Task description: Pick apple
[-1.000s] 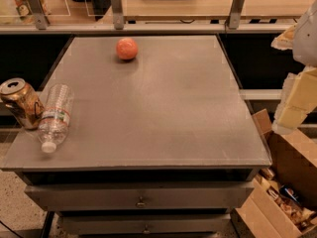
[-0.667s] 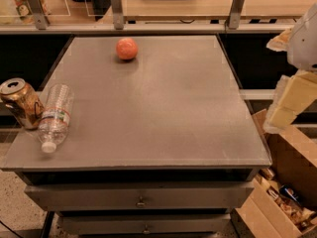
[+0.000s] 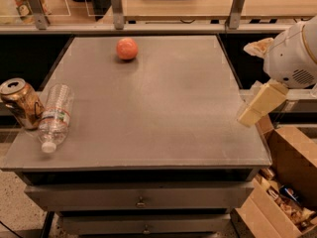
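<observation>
The apple is a small round orange-red fruit. It sits on the grey table top near the far edge, left of centre. My gripper hangs at the table's right edge, about level with the middle of the top, under the white arm housing. It is far to the right of the apple and nearer the front, and it holds nothing that I can see.
A gold-brown dented can and a clear plastic water bottle lie at the table's left edge. Open cardboard boxes stand on the floor at the right. A rail with posts runs behind the table.
The arm and gripper have moved left and slightly down, from beside the table to over its right edge. The apple, can and bottle have not moved.
</observation>
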You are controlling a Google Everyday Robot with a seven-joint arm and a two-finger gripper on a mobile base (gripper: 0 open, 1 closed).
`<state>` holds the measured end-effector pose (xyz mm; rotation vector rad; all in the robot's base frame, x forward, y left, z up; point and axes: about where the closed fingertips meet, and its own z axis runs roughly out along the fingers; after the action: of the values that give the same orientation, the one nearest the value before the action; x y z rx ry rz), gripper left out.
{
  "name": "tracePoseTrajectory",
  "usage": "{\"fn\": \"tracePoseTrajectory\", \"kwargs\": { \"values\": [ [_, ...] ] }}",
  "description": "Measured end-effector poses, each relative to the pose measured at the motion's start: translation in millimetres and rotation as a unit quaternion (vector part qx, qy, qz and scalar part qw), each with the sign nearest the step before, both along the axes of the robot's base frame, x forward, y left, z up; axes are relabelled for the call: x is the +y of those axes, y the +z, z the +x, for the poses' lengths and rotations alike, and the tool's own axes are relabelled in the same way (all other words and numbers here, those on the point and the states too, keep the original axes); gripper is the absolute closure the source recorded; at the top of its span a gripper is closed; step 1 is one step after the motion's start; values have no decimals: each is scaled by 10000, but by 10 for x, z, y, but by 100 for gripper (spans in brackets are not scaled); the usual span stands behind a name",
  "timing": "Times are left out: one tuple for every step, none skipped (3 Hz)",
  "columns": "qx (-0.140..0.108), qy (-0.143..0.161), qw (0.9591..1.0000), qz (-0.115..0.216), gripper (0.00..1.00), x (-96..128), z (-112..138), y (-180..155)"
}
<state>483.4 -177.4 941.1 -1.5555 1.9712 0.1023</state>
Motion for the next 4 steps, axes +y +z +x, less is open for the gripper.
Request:
{"fn": "tracePoseTrajectory", "kwargs": {
  "values": [
    [0,0,10000,0,0,0,0,1],
    [-10,-232,9993,290,0,40,225,-90],
    [21,-363,9979,538,0,249,700,-229],
    [55,-706,9947,745,0,554,1298,-498]
  ]
}}
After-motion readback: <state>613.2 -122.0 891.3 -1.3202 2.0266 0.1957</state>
